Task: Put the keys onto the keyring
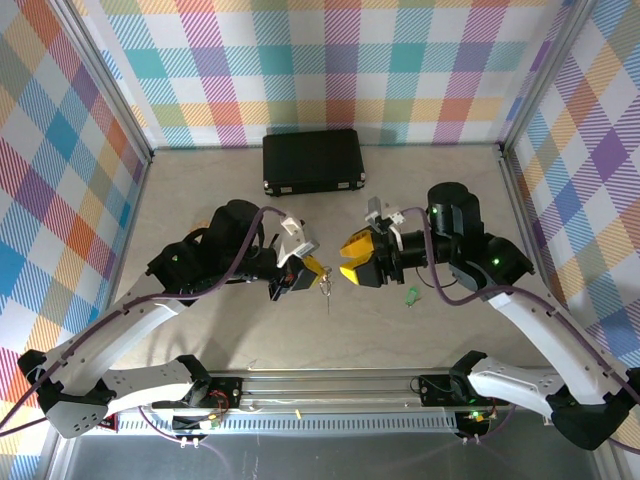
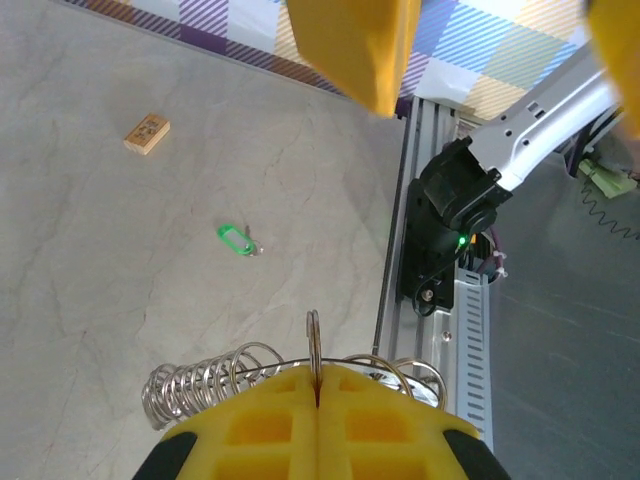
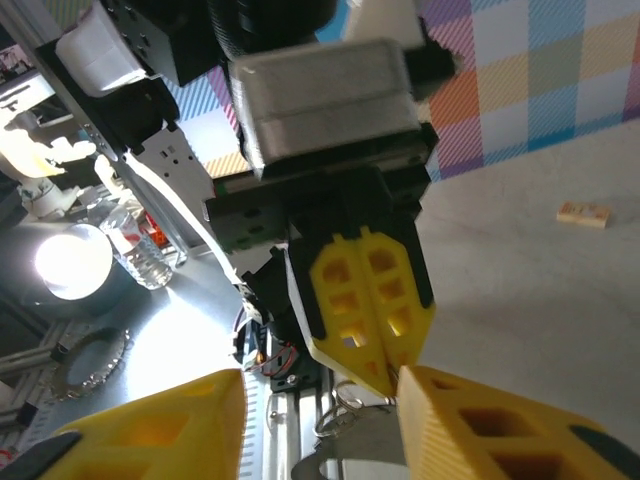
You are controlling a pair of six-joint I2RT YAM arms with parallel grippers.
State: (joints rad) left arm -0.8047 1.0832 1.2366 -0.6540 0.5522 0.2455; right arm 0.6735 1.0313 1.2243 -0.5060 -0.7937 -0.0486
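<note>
My left gripper [image 2: 318, 385] is clamped tight on the keyring [image 2: 205, 385]. The ring's wire loops fan out to either side of the pinch, and one thin ring stands up from it. My right gripper [image 1: 352, 266] faces it at close range, jaws apart with nothing between them. Whether it touches the left tip I cannot quite make out. The green key [image 2: 237, 239] lies flat on the table [image 2: 120, 280], off the ring and near the right arm. A small wooden block [image 2: 147, 133] sits farther off, and the black case [image 1: 313, 160] rests at the back.
</note>
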